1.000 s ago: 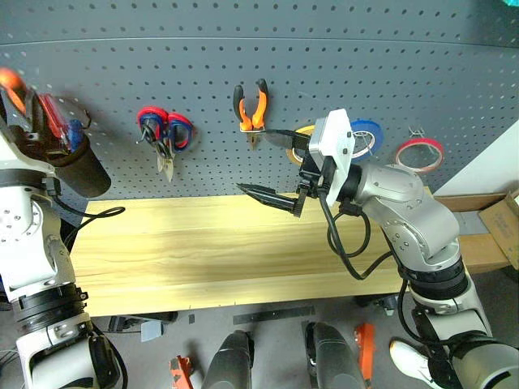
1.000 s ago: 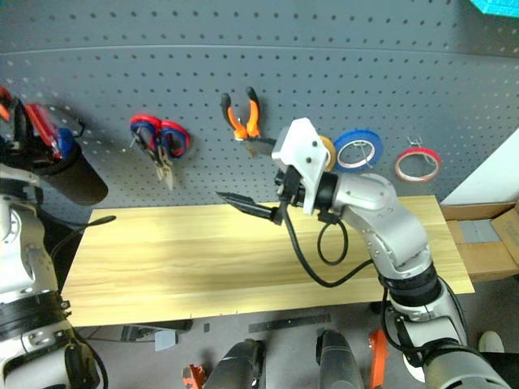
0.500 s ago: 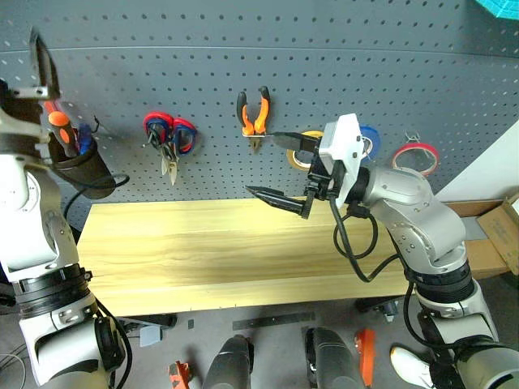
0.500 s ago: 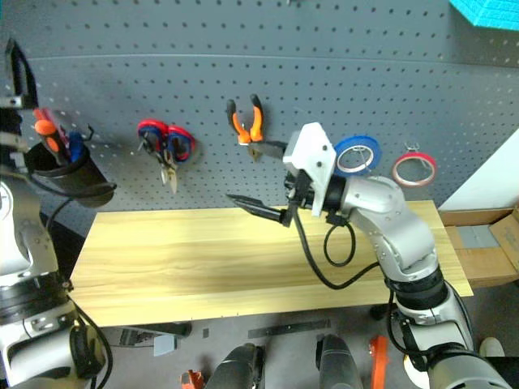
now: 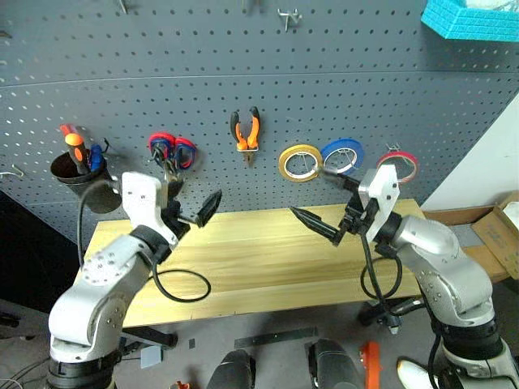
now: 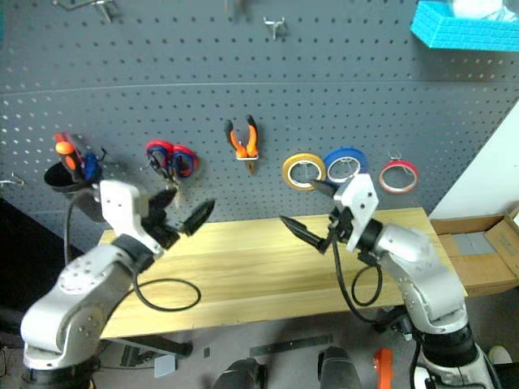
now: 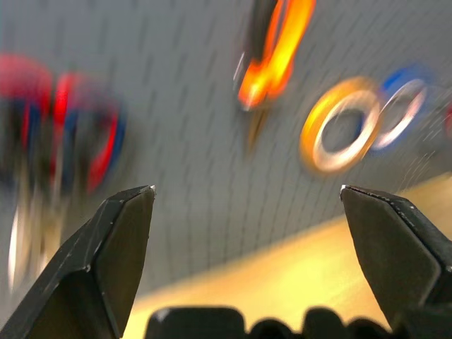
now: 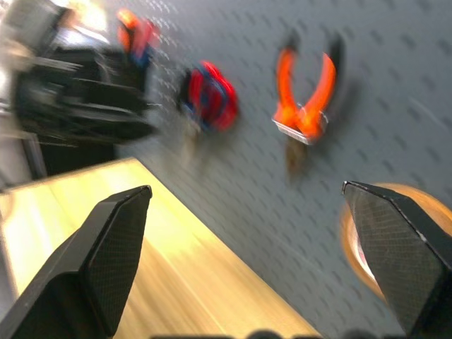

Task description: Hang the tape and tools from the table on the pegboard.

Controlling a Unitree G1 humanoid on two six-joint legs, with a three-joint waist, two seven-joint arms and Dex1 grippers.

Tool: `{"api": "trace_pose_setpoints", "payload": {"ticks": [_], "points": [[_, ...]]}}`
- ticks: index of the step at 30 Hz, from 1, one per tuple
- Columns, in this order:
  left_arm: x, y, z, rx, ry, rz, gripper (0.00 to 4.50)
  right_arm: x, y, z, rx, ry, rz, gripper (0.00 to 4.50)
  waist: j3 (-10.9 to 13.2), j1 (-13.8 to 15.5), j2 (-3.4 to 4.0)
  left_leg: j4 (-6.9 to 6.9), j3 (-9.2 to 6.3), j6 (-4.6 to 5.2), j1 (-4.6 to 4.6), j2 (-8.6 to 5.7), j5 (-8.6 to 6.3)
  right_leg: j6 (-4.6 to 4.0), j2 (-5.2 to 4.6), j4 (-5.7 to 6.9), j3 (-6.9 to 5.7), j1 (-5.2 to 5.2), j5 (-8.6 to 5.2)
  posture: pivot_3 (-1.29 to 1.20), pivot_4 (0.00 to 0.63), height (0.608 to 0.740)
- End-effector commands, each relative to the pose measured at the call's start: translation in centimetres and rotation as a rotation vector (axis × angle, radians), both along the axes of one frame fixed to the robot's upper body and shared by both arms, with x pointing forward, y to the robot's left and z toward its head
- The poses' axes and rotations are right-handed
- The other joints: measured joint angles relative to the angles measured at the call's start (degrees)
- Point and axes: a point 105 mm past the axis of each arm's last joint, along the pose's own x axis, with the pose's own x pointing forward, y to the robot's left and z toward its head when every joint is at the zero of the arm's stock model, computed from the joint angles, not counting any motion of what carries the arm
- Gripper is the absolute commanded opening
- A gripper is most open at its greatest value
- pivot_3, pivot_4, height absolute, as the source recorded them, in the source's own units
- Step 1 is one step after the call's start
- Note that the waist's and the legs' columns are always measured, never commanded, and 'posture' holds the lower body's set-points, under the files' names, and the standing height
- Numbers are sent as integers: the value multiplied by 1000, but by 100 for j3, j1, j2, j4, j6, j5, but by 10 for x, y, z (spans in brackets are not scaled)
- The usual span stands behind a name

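On the far left of the pegboard [image 5: 243,73] we see a black cup [image 5: 71,172] holding the screwdriver [image 5: 75,148]. Next hang scissors with red and blue handles [image 5: 170,154]; whether the black-handled scissors are there too, we cannot tell. Below them, our left gripper [image 5: 188,209] hovers over the left part of the table [image 5: 243,259], fingers spread apart and empty. The pliers [image 5: 246,134] hang in the middle, then a yellow tape [image 5: 300,163] and a blue tape [image 5: 341,154]. Our right gripper [image 5: 324,207] is wide open, holding nothing. The red tape [image 5: 399,162] hangs on the far right.

Left gripper [image 5: 191,209] lowered from cup [image 5: 75,171] to table [image 5: 259,259].
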Motion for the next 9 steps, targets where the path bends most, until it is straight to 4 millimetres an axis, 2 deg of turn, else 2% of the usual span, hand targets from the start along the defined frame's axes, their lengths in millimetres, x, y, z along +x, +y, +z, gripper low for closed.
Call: {"api": "trace_pose_setpoints", "payload": {"ticks": [1,5,9], "points": [[-6,15,-18,7,37,76,4485,6,-22,-34,-75,-5,-104,4500,-50,5,2,-1,6,18,22,2,-12,1,4,-9,0,24,-2,-24,45,740],[-11,30,-47,27,70,127,4485,16,-56,-81,-107,54,-266,4500,-182,15,41,-7,34,20,81,29,-13,2,36,-69,6,100,10,-20,24,740],[-14,44,-70,78,85,182,4485,22,-77,-107,-92,100,-373,4500,-255,11,62,-11,69,27,170,62,-25,0,54,-84,14,192,9,-16,8,740]]}}
